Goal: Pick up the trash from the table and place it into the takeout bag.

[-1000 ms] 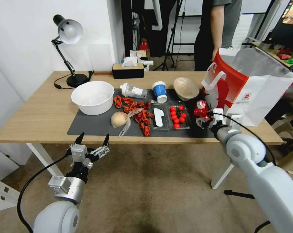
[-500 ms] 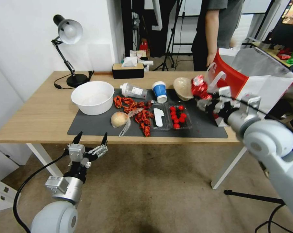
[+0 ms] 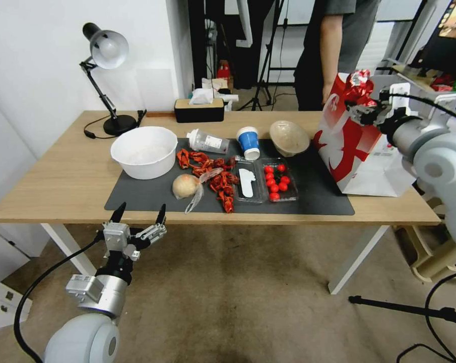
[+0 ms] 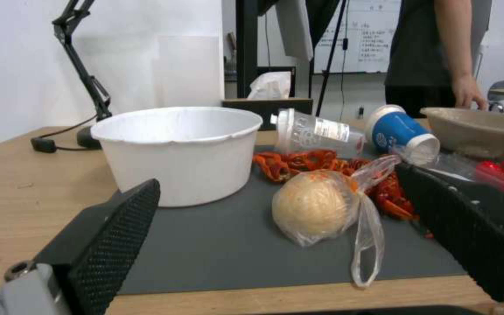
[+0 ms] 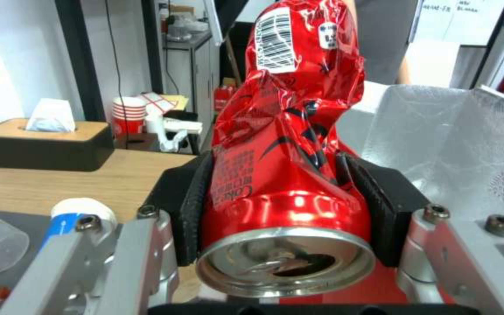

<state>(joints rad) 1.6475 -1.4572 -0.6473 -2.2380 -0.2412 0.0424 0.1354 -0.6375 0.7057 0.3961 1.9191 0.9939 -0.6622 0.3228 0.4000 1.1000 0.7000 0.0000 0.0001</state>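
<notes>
a: right gripper (image 3: 361, 103)? it was low at the mat's right end a second ago.
b: now raised at the mouth of the takeout bag (image 3: 359, 146), pads clamped on the crushed red can (image 5: 287, 144), top toward the wrist camera. not released; silver lining just beyond.
a: left gripper (image 3: 139, 216)?
b: parked just off the near edge, fingers spread, empty.
a: remaining?
b: bagged bun (image 4: 316, 210), blue paper cup (image 3: 249, 141), plastic bottle (image 3: 207, 141), pulp bowl (image 3: 289, 137) all on the mat.

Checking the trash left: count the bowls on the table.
2: a white bowl at the mat's left end, and a beige bowl at the back beside the bag. None seems hidden.
</notes>
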